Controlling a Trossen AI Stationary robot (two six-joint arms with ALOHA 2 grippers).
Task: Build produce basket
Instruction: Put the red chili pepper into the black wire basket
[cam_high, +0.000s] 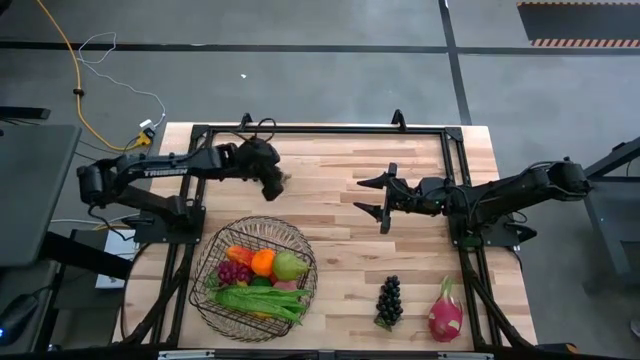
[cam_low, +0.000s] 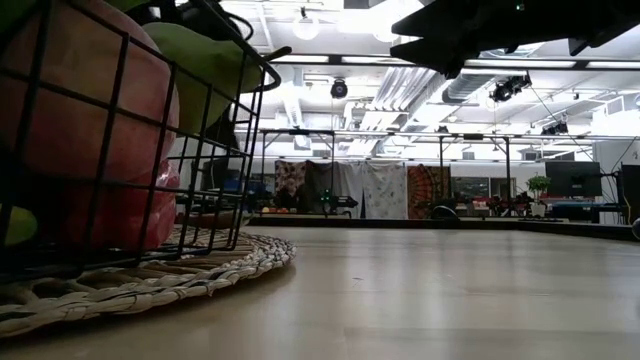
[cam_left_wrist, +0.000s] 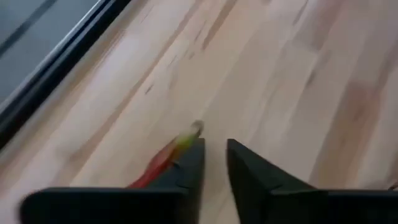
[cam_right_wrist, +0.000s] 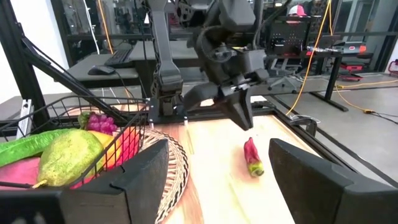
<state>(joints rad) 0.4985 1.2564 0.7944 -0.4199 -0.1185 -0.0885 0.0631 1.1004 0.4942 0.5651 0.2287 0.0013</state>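
The dark wire basket (cam_high: 203, 262) stands on a woven mat (cam_low: 200, 270) near the table's front left. It holds produce: an orange (cam_high: 263, 261), a green pear (cam_high: 290, 266), purple grapes (cam_high: 235, 272) and green beans (cam_high: 262, 300). A small red pepper with a green end (cam_right_wrist: 252, 157) lies on the bare wood beyond the basket. My left gripper (cam_right_wrist: 241, 115) hangs just above it, tilted down, a narrow gap between its fingers with nothing in it (cam_left_wrist: 214, 163). My right gripper (cam_high: 372, 200) is held level over mid-table, open and empty, and faces the left arm.
A bunch of dark grapes (cam_high: 388, 300) and a pink dragon fruit (cam_high: 445, 312) lie near the table's front right. A black frame rail (cam_high: 320, 130) runs along the far edge and down both sides. Bare wood lies between the two grippers.
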